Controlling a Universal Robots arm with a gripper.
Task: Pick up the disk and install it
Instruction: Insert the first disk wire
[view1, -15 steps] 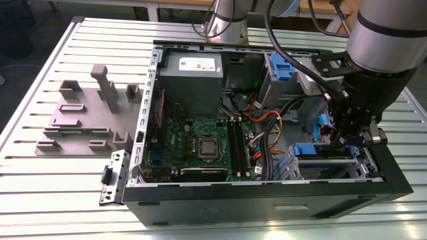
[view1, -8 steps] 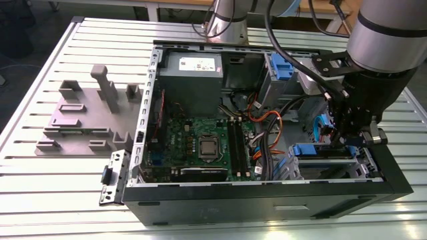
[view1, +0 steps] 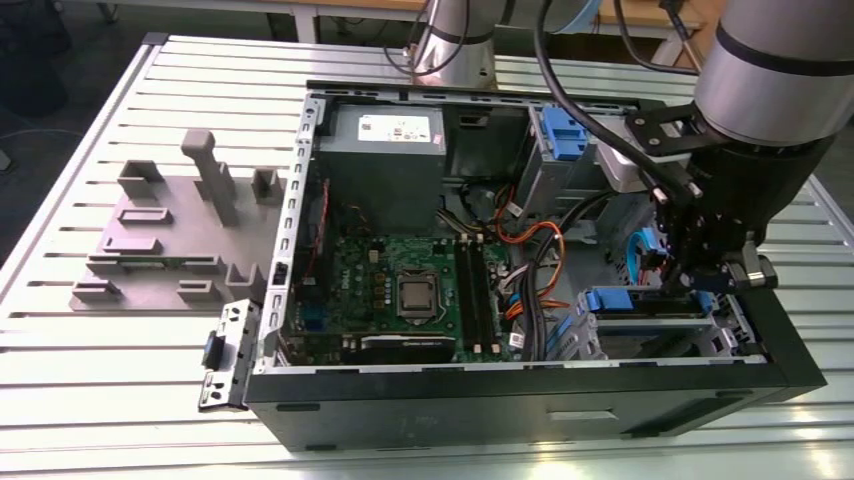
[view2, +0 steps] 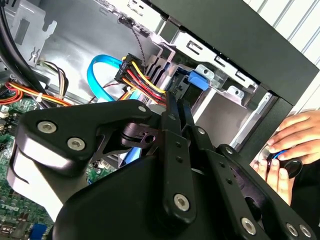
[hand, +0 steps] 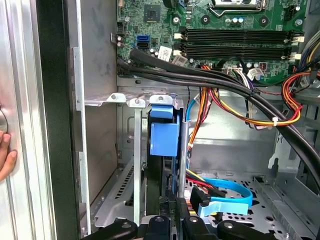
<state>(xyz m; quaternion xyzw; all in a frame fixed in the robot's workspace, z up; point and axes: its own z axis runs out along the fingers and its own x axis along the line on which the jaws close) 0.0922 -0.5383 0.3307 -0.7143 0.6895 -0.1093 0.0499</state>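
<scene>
Right, the gripper (view1: 709, 282) is down inside the open computer case (view1: 534, 405), at the corner nearest the exterior view's right, over the metal drive cage (view1: 654, 335). The disk (hand: 164, 139) stands on edge in the cage slot directly ahead of the jaws, its blue rail facing the first wrist view; from outside, a blue strip (view1: 625, 298) shows at the cage top beside the gripper. In both wrist views the gripper (view2: 176, 107) (hand: 172, 220) points straight at that slot with the jaws drawn narrow, but I cannot tell whether they clamp the disk or merely sit against it: the contact is hidden behind the black linkage.

Most of the disk's body is lost in the dark slot, and the label is out of sight. Thick black cables (hand: 210, 80) sweep across above the cage, with a bundle of red, yellow and orange wires (hand: 235, 112) just beside it. A flat blue cable (hand: 227, 197) loops on the case floor near the jaws.

Further in lie the green motherboard (view1: 400, 290) and a grey metal box (view1: 387, 150) with a white sticker. A person's hands hold a small round black object beyond the case's outer wall. On the slatted surface (view1: 80, 370), near its far corner at the exterior view's left, sits a grey moulded fixture (view1: 174, 235).
</scene>
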